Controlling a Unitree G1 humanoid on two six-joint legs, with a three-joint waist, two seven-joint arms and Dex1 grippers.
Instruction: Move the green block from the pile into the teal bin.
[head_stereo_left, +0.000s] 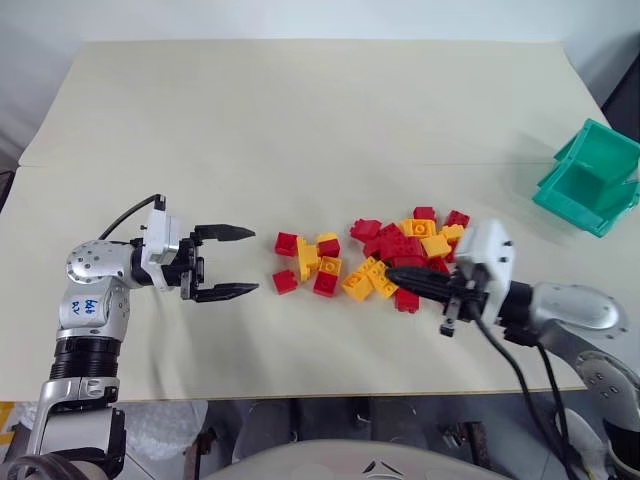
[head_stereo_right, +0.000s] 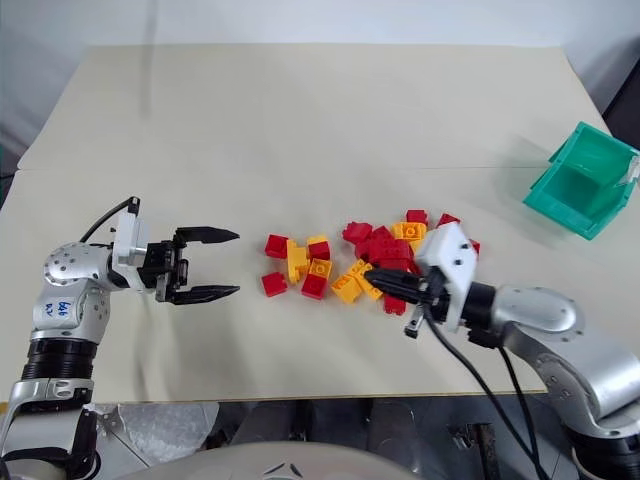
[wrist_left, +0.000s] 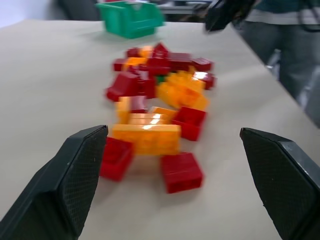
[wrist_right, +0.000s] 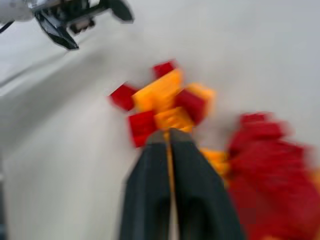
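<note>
Green block (wrist_left: 161, 78) barely visible amid pile (head_stereo_left: 385, 258). Right end effector (head_stereo_left: 400, 277) pressed together, empty, over pile; left end effector (head_stereo_left: 243, 261) spread, level, left of pile.

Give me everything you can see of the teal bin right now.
The teal bin is an open-topped container of teal-green plastic with angular walls and a lower sloped front lip. It stands upright on the tan table near its far right edge, turned at an angle to that edge. Its visible inside looks empty. It sits well apart from the pile, and neither gripper is near it.
</note>
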